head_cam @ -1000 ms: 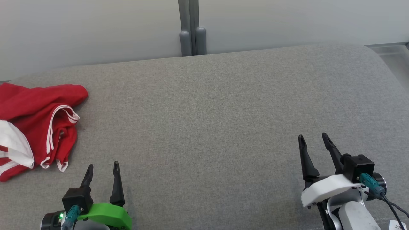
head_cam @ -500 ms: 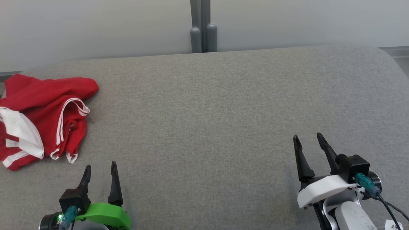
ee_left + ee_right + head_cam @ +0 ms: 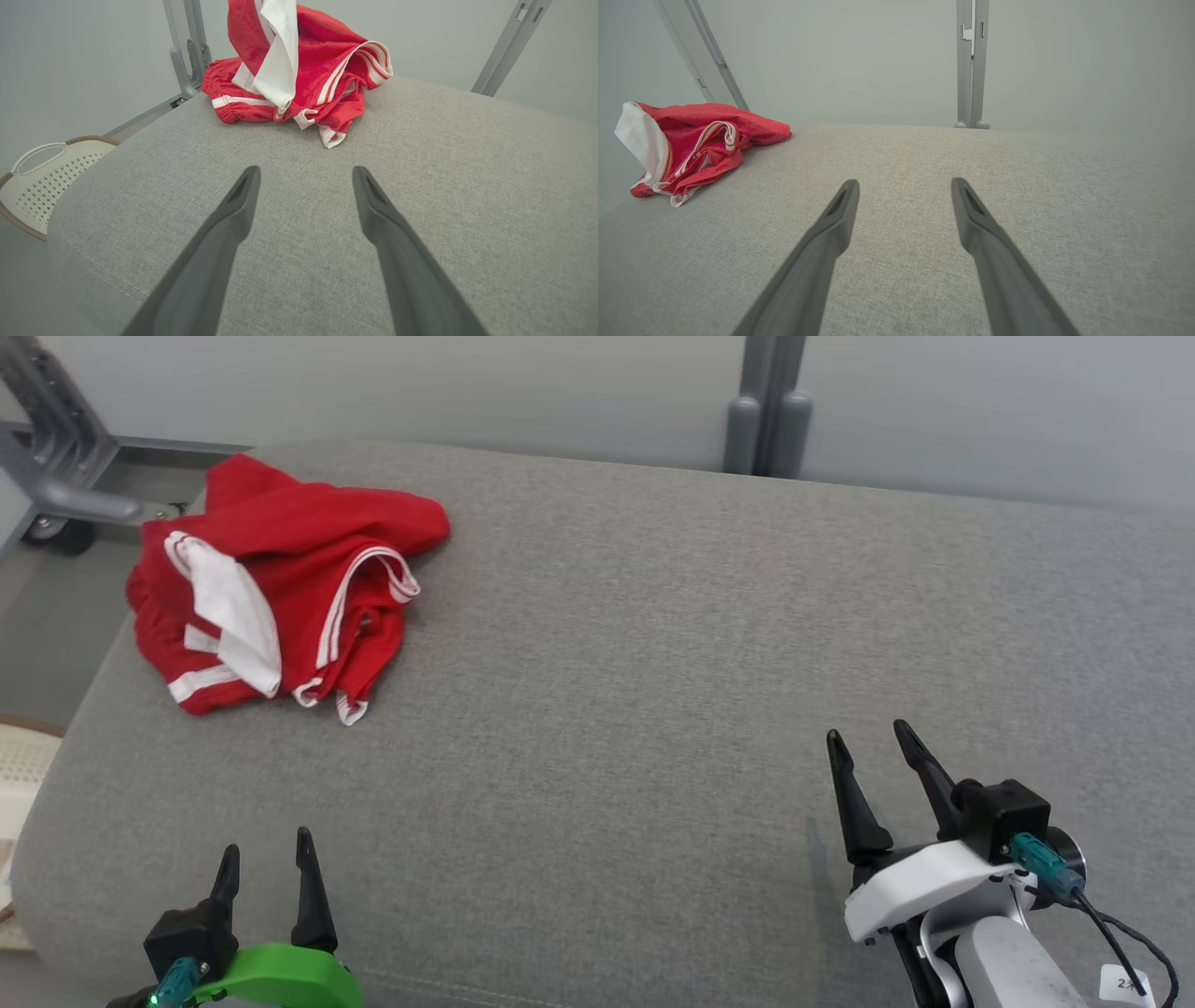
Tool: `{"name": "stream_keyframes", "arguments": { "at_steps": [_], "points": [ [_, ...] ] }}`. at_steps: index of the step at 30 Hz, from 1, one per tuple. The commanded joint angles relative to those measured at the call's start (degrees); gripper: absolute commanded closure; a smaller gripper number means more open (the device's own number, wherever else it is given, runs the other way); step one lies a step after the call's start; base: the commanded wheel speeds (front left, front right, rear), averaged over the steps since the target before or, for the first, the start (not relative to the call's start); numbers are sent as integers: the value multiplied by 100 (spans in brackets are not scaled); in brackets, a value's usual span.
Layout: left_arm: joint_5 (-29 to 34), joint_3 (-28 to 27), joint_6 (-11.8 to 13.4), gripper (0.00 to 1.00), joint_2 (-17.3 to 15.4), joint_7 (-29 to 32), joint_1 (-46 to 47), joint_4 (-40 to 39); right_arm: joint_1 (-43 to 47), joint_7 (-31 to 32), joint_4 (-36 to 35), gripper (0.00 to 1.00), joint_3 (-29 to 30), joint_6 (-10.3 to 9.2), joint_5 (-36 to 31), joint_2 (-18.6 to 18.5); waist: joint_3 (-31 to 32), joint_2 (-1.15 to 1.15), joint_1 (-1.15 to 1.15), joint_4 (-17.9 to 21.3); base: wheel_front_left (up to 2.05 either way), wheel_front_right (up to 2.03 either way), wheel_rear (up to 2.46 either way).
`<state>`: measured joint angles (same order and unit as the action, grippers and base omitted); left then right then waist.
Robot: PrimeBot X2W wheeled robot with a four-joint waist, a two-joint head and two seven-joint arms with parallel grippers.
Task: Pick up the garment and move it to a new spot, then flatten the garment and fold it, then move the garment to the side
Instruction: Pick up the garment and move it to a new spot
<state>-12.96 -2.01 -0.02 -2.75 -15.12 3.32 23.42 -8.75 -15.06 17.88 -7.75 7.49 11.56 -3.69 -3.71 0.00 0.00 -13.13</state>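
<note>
The crumpled red, white-striped garment (image 3: 280, 607) lies at the grey fabric surface's (image 3: 607, 663) far left corner, its folds hiding its shape. Over the near edge, the left gripper (image 3: 267, 841) and right gripper (image 3: 866, 730) are spread wide, touching nothing.

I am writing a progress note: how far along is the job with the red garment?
Done: nothing yet. The red garment lies crumpled at the far left corner of the grey cushion. In hand: nothing. The left gripper and right gripper are open, empty and apart from it. Left: pick it up, move it, flatten it, fold it, set it aside.
</note>
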Motion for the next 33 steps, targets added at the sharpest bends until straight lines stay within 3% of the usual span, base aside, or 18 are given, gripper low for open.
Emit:
{"name": "stream_keyframes", "arguments": {
  "at_steps": [1,10,15,21,26,33],
  "points": [
    [-4,-38,8,0,-27,-4,-85,-1,-82,-18,24,0,-14,0,68,-5,-124,0,0,-724,0,0,0],
    [-258,-122,-75,0,-26,-5,-206,73,-138,-18,154,0,-190,0,163,13,-220,0,0,-1304,0,0,0],
    [-383,-184,-97,0,-25,-4,-204,114,-202,-18,184,0,-227,0,197,-13,-315,0,0,-1241,0,0,0],
    [-548,-416,-436,0,-46,-5,225,312,-264,-18,157,0,-231,0,165,-93,-554,0,0,-1008,0,0,0],
    [-456,-651,-634,0,-362,-5,1054,618,-398,-18,99,0,-272,0,127,-258,-963,0,0,-747,0,0,0],
    [-627,-351,-748,0,-1258,2,2812,1171,-590,-18,-18,0,-207,-1,93,-443,-1569,0,0,-365,0,0,0]
  ]
}}
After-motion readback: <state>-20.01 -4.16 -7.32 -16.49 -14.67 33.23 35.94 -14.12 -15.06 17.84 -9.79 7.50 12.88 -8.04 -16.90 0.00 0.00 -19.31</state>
